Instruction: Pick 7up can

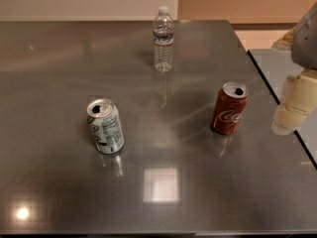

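7up can (105, 126) stood upright, well left of Coke can (230, 108), untouched. Gripper (291, 114) hung just right of Coke can, fully open. My worry: reaching across might clip Coke can, topple it, or grab wrong can.

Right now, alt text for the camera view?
Silver-white 7up can with green markings stands left on a dark grey table; red Coca-Cola can right, clear plastic water bottle behind. The gripper hangs at the right edge.
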